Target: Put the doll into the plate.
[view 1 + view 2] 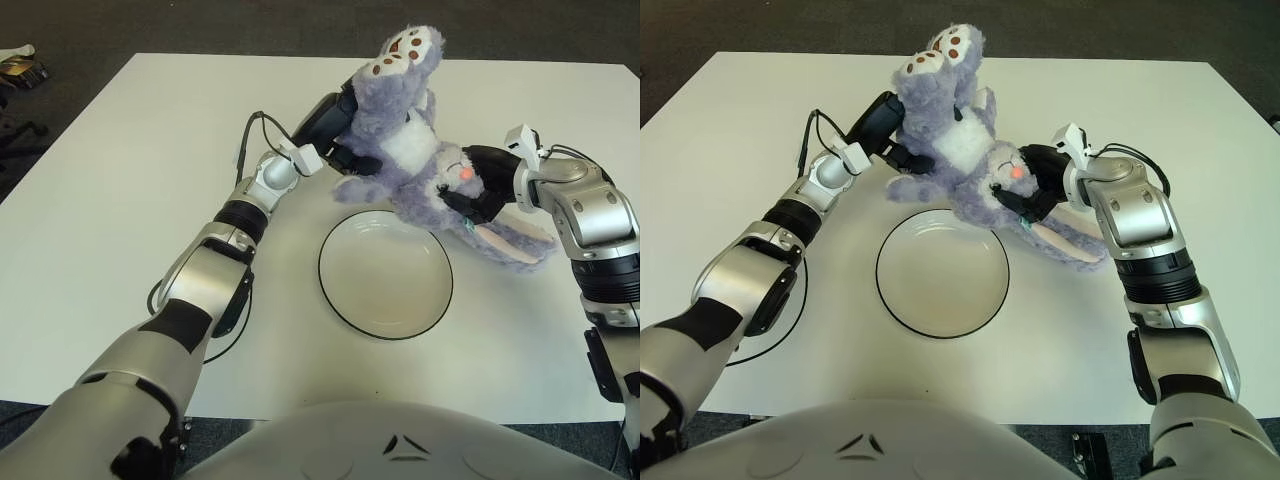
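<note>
A purple plush rabbit doll (405, 150) hangs upside down, feet up and head down, above the far rim of the plate (385, 273). The plate is white with a dark rim and holds nothing. My left hand (335, 125) grips the doll's body from the left side. My right hand (482, 190) holds the doll's head from the right, near its red nose. The doll's long ears (510, 243) trail onto the table to the right of the plate.
The white table (130, 180) spreads wide around the plate. A black cable (245, 150) loops along my left forearm. Dark floor lies beyond the table's far edge, with a small object (20, 68) at the far left.
</note>
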You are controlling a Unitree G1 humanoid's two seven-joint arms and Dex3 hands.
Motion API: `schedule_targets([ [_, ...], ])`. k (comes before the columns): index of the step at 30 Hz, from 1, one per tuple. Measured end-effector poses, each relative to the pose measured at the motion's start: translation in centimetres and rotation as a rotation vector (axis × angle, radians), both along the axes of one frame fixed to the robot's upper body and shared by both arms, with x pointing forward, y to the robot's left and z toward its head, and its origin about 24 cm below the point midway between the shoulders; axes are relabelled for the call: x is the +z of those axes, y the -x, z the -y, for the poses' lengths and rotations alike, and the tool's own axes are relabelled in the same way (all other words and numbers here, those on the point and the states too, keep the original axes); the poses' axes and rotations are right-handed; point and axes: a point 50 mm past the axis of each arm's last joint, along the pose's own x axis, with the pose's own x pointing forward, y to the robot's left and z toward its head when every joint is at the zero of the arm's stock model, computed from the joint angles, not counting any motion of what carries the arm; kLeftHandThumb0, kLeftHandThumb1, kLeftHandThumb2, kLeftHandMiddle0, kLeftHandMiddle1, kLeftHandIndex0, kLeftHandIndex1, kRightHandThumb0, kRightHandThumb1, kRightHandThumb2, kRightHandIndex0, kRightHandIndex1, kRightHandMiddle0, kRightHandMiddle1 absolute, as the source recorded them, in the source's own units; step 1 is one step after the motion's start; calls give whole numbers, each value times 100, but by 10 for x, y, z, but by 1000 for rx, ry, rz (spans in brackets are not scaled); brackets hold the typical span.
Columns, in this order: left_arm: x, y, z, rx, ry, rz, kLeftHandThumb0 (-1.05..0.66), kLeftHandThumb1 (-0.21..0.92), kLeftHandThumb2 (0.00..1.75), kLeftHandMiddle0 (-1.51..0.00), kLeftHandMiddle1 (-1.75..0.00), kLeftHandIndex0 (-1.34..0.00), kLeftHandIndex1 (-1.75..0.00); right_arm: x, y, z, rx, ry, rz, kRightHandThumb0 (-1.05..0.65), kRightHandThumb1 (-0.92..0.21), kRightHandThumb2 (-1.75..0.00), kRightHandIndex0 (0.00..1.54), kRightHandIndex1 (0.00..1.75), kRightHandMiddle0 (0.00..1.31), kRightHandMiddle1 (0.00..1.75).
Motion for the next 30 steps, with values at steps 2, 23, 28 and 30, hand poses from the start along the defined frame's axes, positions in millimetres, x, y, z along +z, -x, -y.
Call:
schedule_targets([
  [2,1,0,1,11,-7,16,-49,33,103,-10,-133,-82,-136,0,0,0,0,0,1,53,-15,-151,74,175,83,175],
  [23,0,1,5,99,4,89,-46,38,103,-30,-155,-74,-146,1,0,3,-21,-8,15,54,-14,-152,75,175,87,175],
  [28,1,-1,5,117,2,81,-47,36,104,-37,-154,-76,-143,1,0,3,-25,-36,16,54,-15,-152,75,175,87,175],
  [30,2,-2,5,120,6,71,-47,36,104,-38,-153,-77,-142,1,0,3,-24,-48,15,54,-15,-152,75,175,87,175],
])
